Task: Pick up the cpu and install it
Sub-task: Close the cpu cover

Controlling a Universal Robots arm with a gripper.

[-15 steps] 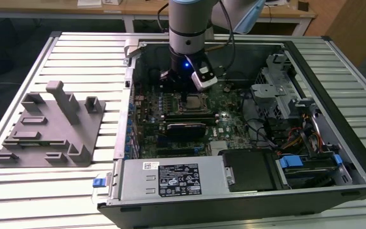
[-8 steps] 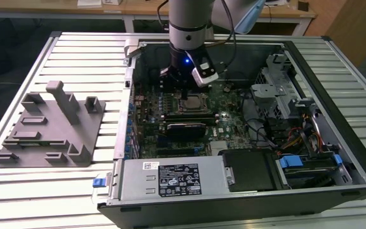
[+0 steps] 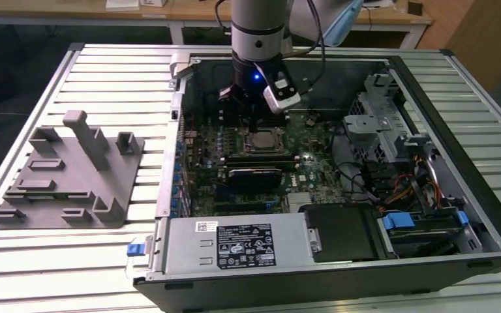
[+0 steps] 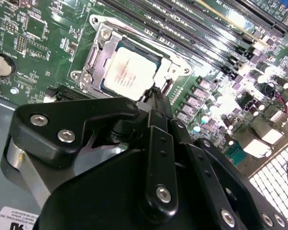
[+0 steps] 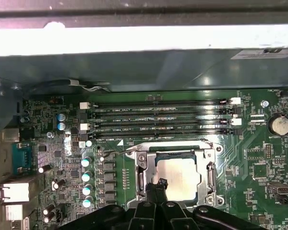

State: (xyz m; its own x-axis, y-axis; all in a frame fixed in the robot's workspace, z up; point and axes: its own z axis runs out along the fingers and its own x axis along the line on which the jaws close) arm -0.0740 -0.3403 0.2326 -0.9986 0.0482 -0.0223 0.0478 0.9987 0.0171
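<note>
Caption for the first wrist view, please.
Black gripper poised at the edge of the silver-topped square cpu lying in its metal-framed motherboard socket.

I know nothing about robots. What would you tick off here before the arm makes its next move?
1. Shiny silver square cpu lies flat inside the metal socket frame: ok.
2. Black gripper holds nothing, tips shut over the cpu's edge: ok.
3. Gripper tips touching the cpu: cannot tell.
4. Cpu fully seated and latched: cannot tell.
5. Long black memory slots beside the socket, apart from the gripper: ok.
</note>
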